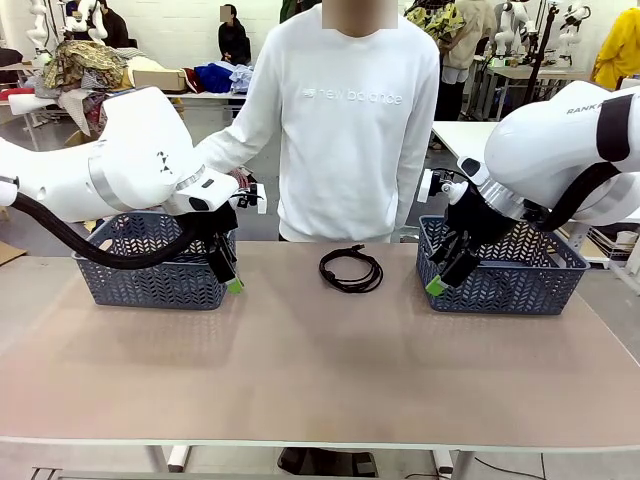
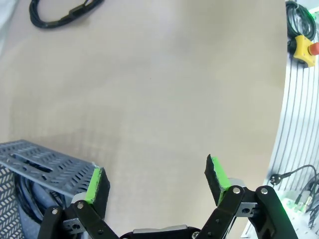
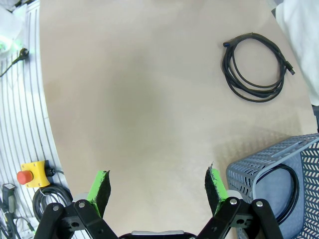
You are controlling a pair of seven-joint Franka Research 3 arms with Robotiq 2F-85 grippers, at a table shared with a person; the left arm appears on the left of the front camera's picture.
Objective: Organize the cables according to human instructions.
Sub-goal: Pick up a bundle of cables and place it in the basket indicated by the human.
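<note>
Matt beige laminate-looking tabletop (image 1: 300, 370), smooth, with faint sheen. Two blue-grey perforated plastic baskets (image 1: 150, 270) (image 1: 520, 280), matt, one just behind each gripper. Coiled black cable (image 1: 351, 270), slightly glossy rubbery sheath, between the baskets. Bright green gripper pads (image 3: 215, 183), matt, rough-edged; black finger links, satin plastic or metal.

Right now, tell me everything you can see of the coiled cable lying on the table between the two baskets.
The coiled cable is a thin black cord wound in several loose loops into a flat, roughly round ring. It looks like matte rubber or plastic. The right wrist view shows small plug ends, one sticking out at the ring's edge. It lies flat on the tan table, near the far edge in front of the person, between the two grey baskets and apart from both. Nothing touches it but the table.
</note>
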